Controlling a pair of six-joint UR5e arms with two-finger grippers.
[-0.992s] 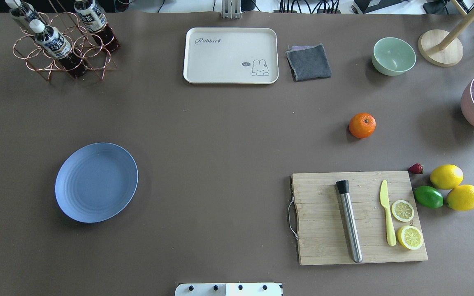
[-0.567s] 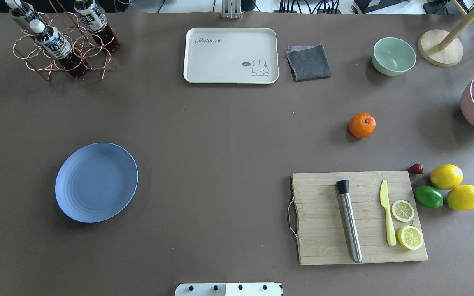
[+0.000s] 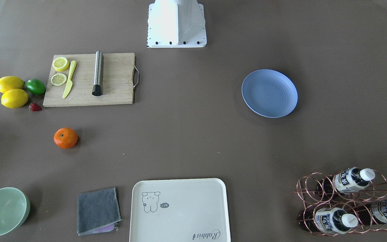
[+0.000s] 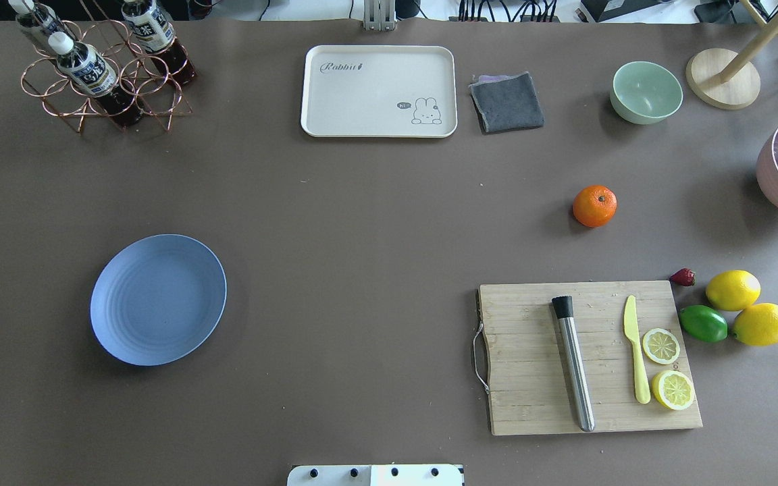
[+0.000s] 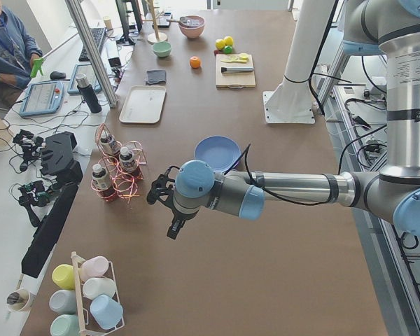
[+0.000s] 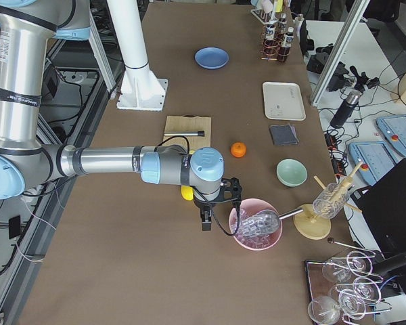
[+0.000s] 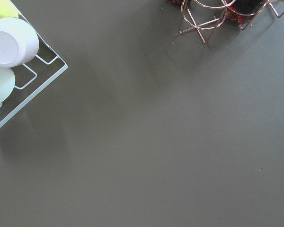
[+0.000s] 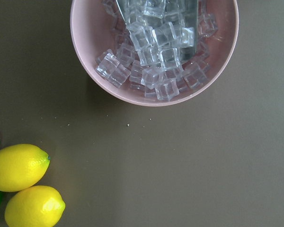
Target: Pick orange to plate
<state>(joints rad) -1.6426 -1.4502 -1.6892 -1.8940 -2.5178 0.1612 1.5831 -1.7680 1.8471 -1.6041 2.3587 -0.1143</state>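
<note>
The orange (image 4: 594,206) lies alone on the brown table at the right, behind the cutting board; it also shows in the front-facing view (image 3: 66,137). Far to the left sits the empty periwinkle-blue plate (image 4: 158,300), also seen as the plate (image 3: 269,93). Neither arm enters the overhead or front-facing views. My left gripper (image 5: 155,194) hangs over bare table beyond the plate's left, near the bottle rack. My right gripper (image 6: 206,210) hovers by the pink ice bowl, to the right of the orange. Both are open.
A wooden cutting board (image 4: 531,398) holds a steel muddler, yellow knife and lemon slices. Two lemons (image 4: 732,289), a lime and a strawberry lie to its right. The pink ice bowl (image 8: 85,56), green bowl (image 4: 645,92), grey cloth, cream tray (image 4: 379,91) and bottle rack (image 4: 102,74) line the far side.
</note>
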